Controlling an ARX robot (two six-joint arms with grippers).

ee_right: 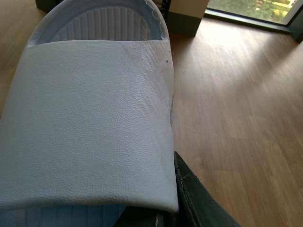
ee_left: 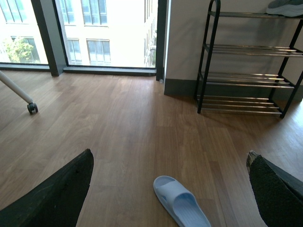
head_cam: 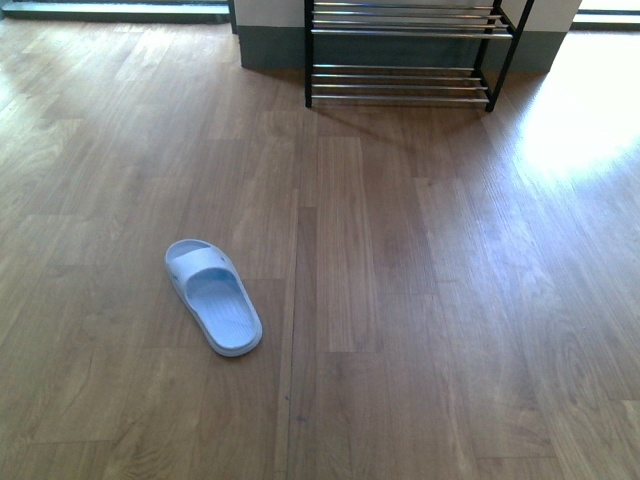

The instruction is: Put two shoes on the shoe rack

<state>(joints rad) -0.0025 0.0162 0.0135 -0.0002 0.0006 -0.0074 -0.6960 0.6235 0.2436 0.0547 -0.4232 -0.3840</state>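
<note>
The shoes here are light blue slide sandals. One sandal (head_cam: 212,296) lies flat on the wood floor at front left, toe toward the rack; the left wrist view shows it (ee_left: 182,202) below my open left gripper (ee_left: 170,155), apart from both fingers. My right gripper (ee_right: 161,213) is shut on the second sandal (ee_right: 90,118), whose strap fills the right wrist view, with one dark finger (ee_right: 199,198) beside it. The black shoe rack (head_cam: 405,70) with chrome bars stands at the far wall. In the left wrist view the rack (ee_left: 246,85) carries a pale shoe (ee_left: 286,7) on its top tier. Neither arm shows in the front view.
A grey wall base (head_cam: 270,50) runs behind the rack. Tall windows (ee_left: 109,33) stand to its left. A white leg with a black caster (ee_left: 32,108) rests on the floor near the windows. A bright sunlit patch (head_cam: 580,120) lies on the boards at right.
</note>
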